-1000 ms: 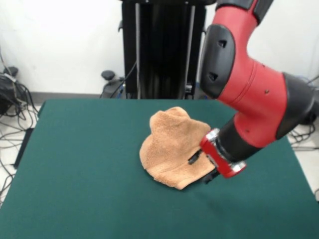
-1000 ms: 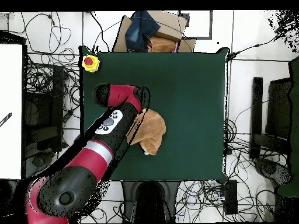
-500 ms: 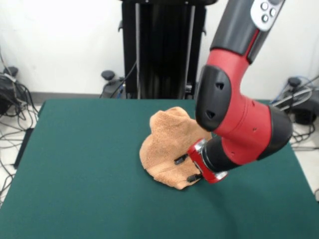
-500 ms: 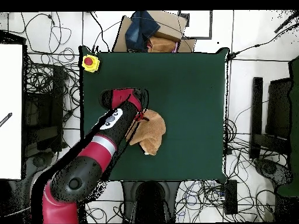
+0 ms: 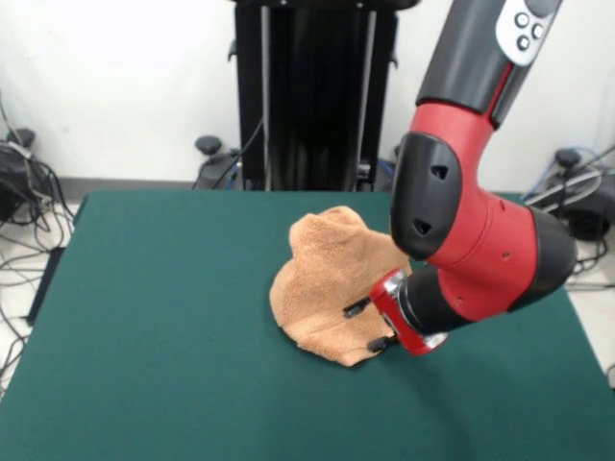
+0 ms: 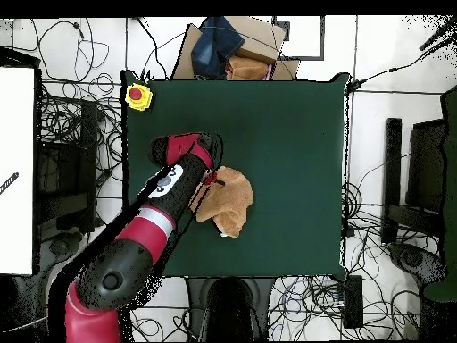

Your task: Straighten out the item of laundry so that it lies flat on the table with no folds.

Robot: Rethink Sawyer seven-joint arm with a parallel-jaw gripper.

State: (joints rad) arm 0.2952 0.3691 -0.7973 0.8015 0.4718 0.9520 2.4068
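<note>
Two fingers [image 5: 356,308] of our gripper [image 5: 370,326] are standing apart, straddling the towel's [image 5: 327,283] edge but not yet pinching it — likely so we can catch a fold. The towel is lying bunched mid-tabletop [image 5: 163,307], nearer the robot.

Towel [image 5: 327,288] on table [image 5: 154,317], fingers [image 5: 356,308] at its edge

Bright, even indoor light; the white wall glares, and shadows on the table [image 5: 173,317] are soft.
</note>
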